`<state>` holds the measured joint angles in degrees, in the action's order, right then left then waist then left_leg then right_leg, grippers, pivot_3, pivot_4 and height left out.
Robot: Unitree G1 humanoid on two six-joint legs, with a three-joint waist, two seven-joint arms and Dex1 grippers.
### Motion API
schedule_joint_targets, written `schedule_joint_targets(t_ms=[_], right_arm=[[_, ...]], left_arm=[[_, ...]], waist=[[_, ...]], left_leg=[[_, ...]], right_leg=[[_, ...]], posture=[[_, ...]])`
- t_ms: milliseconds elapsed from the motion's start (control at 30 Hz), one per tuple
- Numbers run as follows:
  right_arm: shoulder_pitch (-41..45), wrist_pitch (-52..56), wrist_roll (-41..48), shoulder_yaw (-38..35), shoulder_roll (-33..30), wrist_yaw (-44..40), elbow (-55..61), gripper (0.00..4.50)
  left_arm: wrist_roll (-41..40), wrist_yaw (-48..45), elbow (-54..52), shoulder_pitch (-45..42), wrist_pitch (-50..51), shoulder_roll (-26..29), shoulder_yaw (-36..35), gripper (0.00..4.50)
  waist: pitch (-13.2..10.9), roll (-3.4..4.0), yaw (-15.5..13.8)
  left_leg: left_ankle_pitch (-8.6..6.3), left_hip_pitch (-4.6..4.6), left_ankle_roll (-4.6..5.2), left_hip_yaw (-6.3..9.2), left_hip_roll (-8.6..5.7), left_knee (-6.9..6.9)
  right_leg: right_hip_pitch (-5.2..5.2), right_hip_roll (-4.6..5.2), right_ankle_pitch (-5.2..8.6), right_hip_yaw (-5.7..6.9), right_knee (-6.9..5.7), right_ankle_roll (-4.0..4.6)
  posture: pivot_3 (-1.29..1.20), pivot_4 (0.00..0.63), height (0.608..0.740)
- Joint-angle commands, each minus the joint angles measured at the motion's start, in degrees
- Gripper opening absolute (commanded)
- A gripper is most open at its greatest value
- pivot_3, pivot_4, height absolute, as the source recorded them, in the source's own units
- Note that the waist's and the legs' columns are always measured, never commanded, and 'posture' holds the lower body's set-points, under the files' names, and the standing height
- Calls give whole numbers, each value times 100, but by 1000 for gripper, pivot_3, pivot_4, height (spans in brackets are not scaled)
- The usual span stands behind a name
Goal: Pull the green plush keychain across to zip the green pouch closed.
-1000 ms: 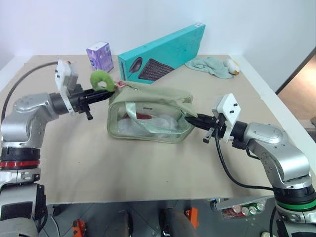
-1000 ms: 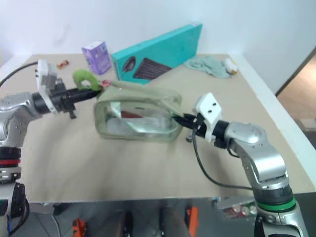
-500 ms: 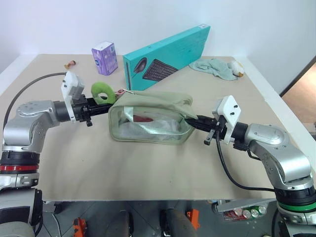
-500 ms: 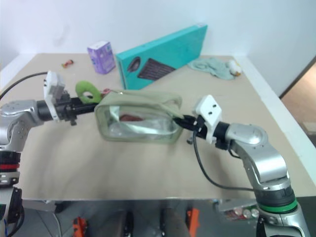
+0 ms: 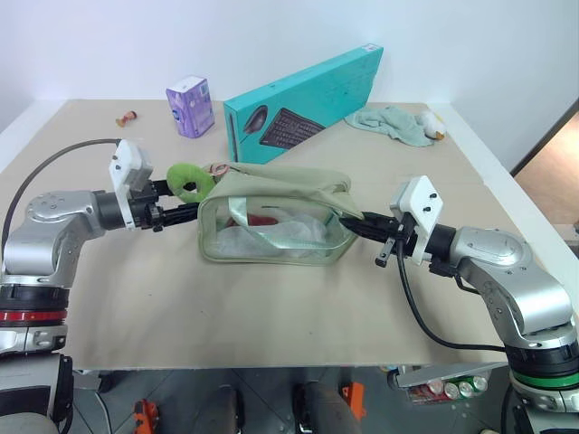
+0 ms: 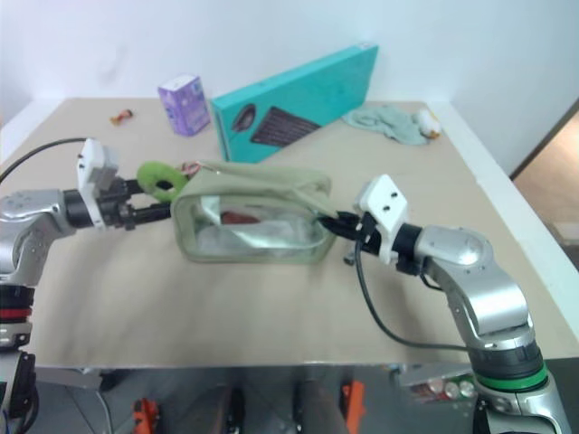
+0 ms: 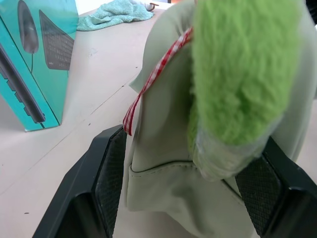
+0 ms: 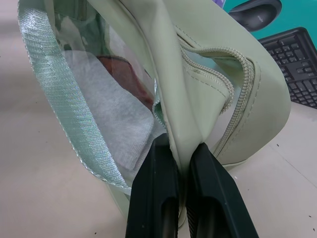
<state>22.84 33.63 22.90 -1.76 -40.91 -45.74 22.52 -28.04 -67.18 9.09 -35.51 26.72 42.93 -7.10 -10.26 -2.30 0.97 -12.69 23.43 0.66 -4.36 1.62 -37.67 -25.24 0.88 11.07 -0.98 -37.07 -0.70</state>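
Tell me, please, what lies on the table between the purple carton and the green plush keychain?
Bare tabletop: in the left eye view nothing sits between the purple carton and the green plush keychain.

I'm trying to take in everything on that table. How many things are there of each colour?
Green: 2, the green pouch and the green plush keychain.
Teal: 2, the keyboard box and the cloth.
Purple: 1, the small carton.
Red and tan: 1, a tiny object.
White and yellow: 1, a small toy beside the cloth.
Total: 7.
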Motion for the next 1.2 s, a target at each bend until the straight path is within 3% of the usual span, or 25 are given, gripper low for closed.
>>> schedule_joint_targets(t_ms=[33,267,633,1033,1200], right_arm=[[-6,-15,-35,-37,-85,8,56,0],[82,-64,-122,55,-120,-30,45,0],[1121,624,129,301,-205,-218,175,0],[1002,602,49,235,-308,-251,60,0],[919,615,68,195,-290,-204,51,0]], left_arm=[[-82,-29,60,0,-38,156,-247,3176],[69,-3,266,99,-470,225,-284,3176],[-81,9,-49,139,-464,290,-416,3176],[-296,3,3,-106,-271,405,-536,3176],[-305,-9,145,-193,-258,414,-539,1785]], waist=[[0,0,0],[0,0,2],[-1,1,13],[-1,1,13],[-1,0,13]], left_leg=[[0,0,0,0,0,0],[0,0,0,-1,1,0],[0,5,0,-2,5,2],[-2,18,3,1,4,2],[-2,17,3,0,4,2]], right_leg=[[0,0,0,0,0,0],[0,0,0,0,0,1],[-8,-2,0,1,-2,4],[-15,-3,4,2,-1,1],[-15,-2,4,2,-1,1]], posture=[[0,150,740],[0,150,740],[0,150,740],[0,150,740],[0,150,740]])
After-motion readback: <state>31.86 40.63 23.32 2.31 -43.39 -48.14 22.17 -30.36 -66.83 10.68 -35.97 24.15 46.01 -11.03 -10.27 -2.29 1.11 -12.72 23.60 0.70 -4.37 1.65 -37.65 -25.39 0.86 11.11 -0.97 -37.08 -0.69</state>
